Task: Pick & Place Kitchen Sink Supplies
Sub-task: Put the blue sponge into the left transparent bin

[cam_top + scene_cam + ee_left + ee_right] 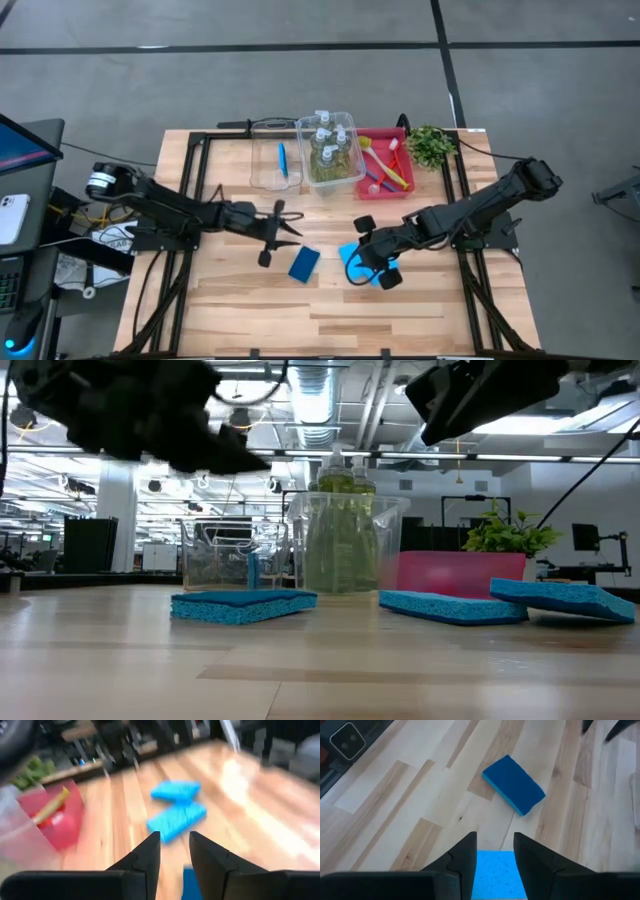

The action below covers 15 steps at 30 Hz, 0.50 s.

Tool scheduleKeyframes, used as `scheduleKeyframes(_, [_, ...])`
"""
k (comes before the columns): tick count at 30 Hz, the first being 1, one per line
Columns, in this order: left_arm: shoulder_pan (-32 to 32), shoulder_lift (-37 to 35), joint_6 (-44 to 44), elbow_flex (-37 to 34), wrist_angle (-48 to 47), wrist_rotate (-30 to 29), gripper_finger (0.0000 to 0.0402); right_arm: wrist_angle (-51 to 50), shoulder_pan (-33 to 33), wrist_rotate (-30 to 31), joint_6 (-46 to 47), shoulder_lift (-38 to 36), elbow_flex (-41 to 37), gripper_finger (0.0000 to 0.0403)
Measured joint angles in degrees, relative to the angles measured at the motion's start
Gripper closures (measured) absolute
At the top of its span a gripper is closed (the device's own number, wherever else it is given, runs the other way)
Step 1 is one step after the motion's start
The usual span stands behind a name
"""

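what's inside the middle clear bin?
The middle clear bin holds four small bottles of yellow-green liquid with white tops, standing upright and bunched together. Its floor beneath them is covered, so anything lying there can't be seen.

There are no words, numbers, labels or signs that can be read in any of these pictures. The small bottles [326, 140] have nothing on them that can be made out. The blue sponges [304, 263] are plain. The rooms behind the desk [330, 310] show lights and dark screens, but no writing that can be read there.
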Motion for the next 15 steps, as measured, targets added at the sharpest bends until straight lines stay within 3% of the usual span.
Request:
scheduleKeyframes(7, [-3.5,7.4,1.0,-2.2,-0.8,0.0,0.0295,0.4,0.2,-0.1,0.4,0.0,0.0,0.028])
scheduleKeyframes(12, [-9.1,9.0,-1.9,-1.8,-0.4,0.0,0.0295,0.4,0.2,-0.1,0.5,0.0,0.0,0.028])
scheduleKeyframes(15, [-12.8,9.0,-2.1,-1.8,-0.6,-3.1,0.0295,0.5,0.2,-0.1,0.5,0.0,0.0,0.028])
